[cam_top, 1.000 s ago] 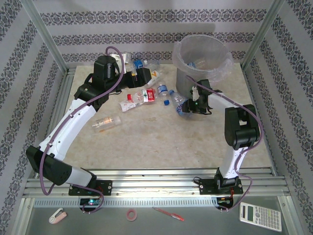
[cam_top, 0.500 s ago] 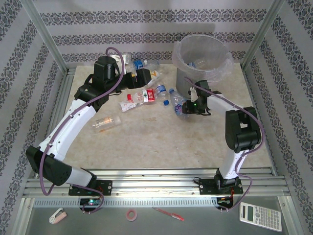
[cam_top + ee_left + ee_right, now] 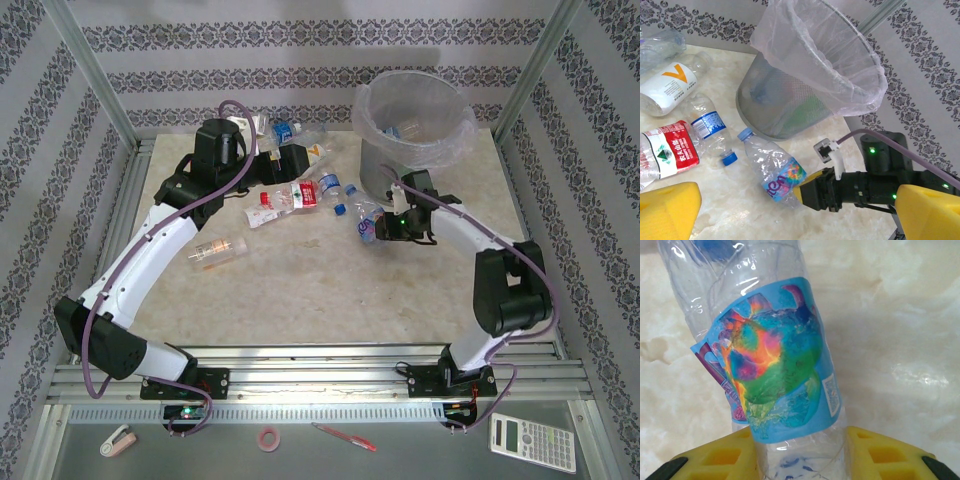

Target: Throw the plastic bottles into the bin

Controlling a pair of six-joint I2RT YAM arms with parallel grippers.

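From the top camera, the bin (image 3: 372,165) stands at the far right of the table (image 3: 300,300), and the right gripper (image 3: 382,228) sits low just in front of its near wall, pinching the bright-labelled bottle (image 3: 366,226). The left gripper (image 3: 296,158) hangs over the plastic bottles (image 3: 300,185) scattered to the left of the bin: a red-labelled bottle (image 3: 285,198), a blue-labelled bottle (image 3: 331,185) and a white bottle (image 3: 316,152) lie close together, while a clear bottle (image 3: 218,248) lies well apart, nearer the arms. In the left wrist view, the left gripper (image 3: 797,210) is spread wide, its yellow pads (image 3: 667,207) at the bottom corners. Beyond them the bin (image 3: 772,107) shows its clear liner bunched over the rim, with green and blue shapes dim through the mesh wall (too blurred to name). The bright-labelled bottle (image 3: 777,172) lies slanted near the bin's foot, blue cap towards the bin, its base end caught in the right gripper (image 3: 812,192); whether it rests on the marble or hangs just above it I cannot tell. To its left lie the blue-labelled bottle (image 3: 710,125), the red-labelled bottle (image 3: 670,152) and the white bottle (image 3: 672,82). In the right wrist view, the right gripper (image 3: 800,460) presses its yellow fingers (image 3: 725,455) against both sides of the bright-labelled bottle (image 3: 775,375), just below the label.
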